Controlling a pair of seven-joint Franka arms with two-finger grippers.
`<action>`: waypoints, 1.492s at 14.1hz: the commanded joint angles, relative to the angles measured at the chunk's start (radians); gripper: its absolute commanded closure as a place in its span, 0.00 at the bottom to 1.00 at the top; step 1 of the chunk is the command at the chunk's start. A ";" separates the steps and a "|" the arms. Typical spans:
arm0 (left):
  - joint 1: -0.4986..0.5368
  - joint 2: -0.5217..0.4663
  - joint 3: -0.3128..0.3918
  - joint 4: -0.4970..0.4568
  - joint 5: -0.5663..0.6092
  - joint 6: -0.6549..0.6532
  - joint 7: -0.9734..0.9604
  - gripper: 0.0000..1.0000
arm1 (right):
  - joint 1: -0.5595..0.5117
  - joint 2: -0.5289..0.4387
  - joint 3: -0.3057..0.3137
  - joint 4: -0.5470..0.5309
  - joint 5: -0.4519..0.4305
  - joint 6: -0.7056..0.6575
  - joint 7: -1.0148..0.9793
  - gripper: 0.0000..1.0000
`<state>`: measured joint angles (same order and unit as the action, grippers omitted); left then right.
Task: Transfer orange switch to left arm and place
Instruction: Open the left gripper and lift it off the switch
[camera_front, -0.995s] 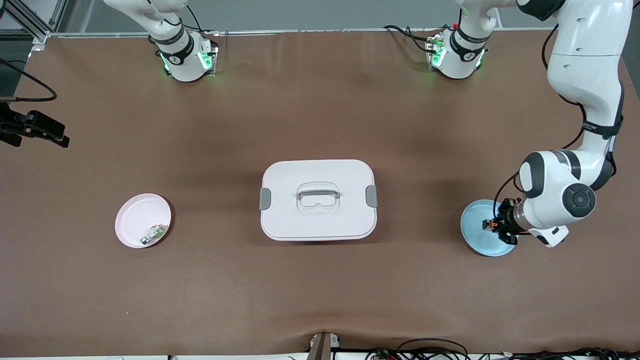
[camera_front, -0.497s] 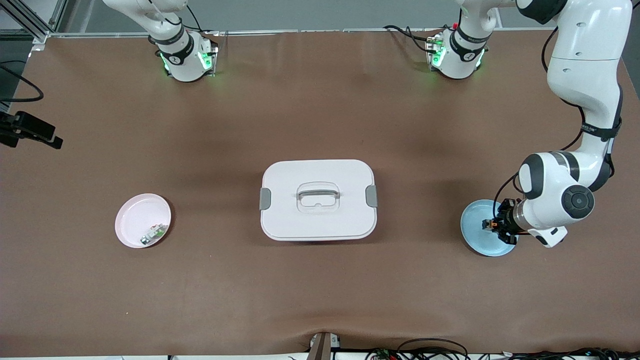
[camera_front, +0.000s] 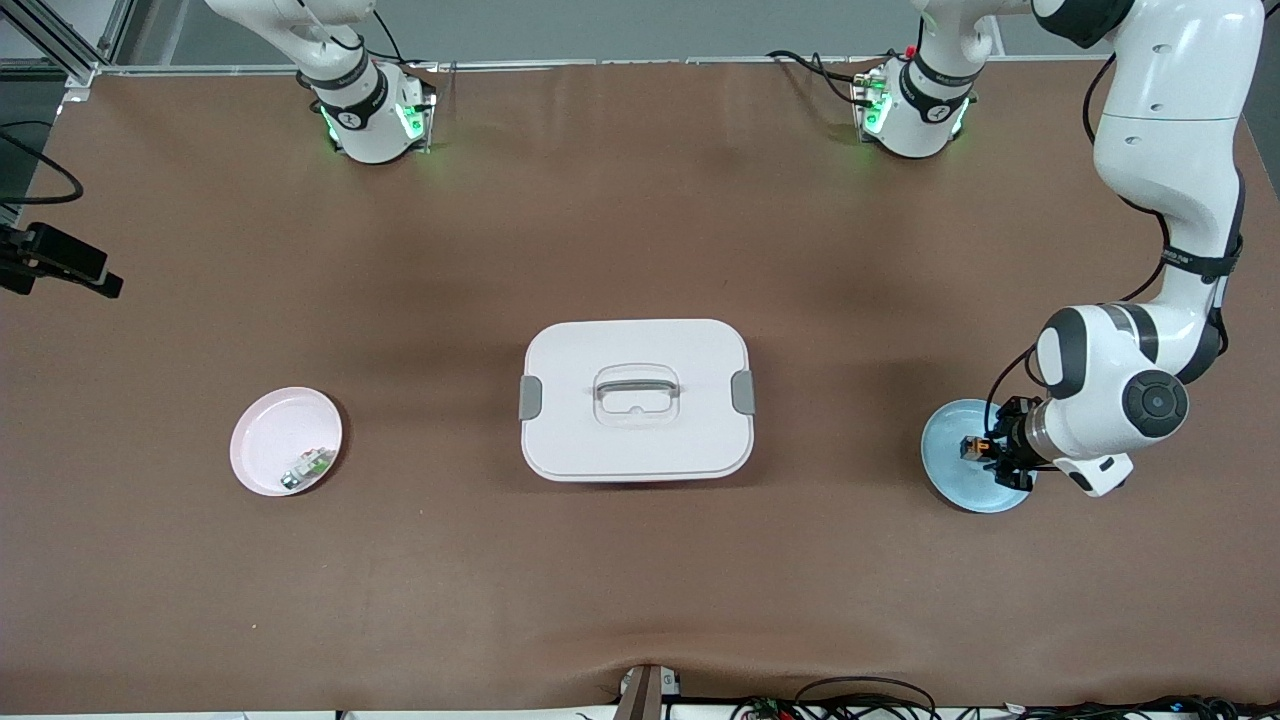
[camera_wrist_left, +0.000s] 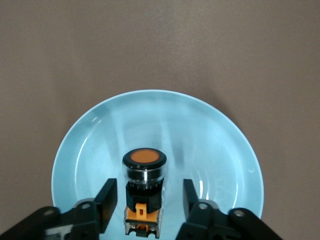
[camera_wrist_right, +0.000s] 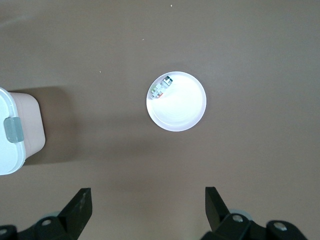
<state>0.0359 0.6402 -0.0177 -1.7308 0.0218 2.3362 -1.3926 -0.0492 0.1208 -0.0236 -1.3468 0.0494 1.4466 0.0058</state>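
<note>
Since the orange switch (camera_wrist_left: 144, 192) looks light, rigid and smooth-sided, grip its black barrel squarely. Your left claw (camera_wrist_left: 145, 206) straddles it on the blue plate (camera_wrist_left: 90, 150), fingers parted and clear of it, while the waiting right claw (camera_wrist_right: 148, 206) hangs wide over bare desk (camera_wrist_right: 250, 50).

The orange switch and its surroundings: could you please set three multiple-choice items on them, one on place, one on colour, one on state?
1. The orange switch is on:
A. the blue plate
B. the pink plate
C. the box

2. The box's side latches are:
A. orange
B. grey
C. green

3. The left gripper has its jaws:
A. clamped on the switch
B. apart on either side of the switch
C. over the box

Answers:
1 A: the left wrist view shows blue plate all round it.
2 B: both latches are grey.
3 B: gaps show on both sides.
</note>
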 joint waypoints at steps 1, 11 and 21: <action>0.001 -0.028 -0.004 -0.001 0.007 0.008 0.021 0.00 | -0.006 -0.027 0.026 -0.023 -0.038 -0.003 -0.009 0.00; -0.004 -0.261 0.034 -0.093 0.000 -0.161 0.655 0.00 | -0.063 -0.027 0.094 -0.023 -0.080 -0.011 -0.004 0.00; -0.005 -0.549 0.045 -0.075 -0.025 -0.291 1.161 0.00 | -0.115 -0.027 0.091 -0.023 -0.016 -0.018 0.000 0.00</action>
<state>0.0354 0.1538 0.0298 -1.7823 0.0154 2.0561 -0.2865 -0.1319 0.1185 0.0486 -1.3480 0.0047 1.4328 -0.0030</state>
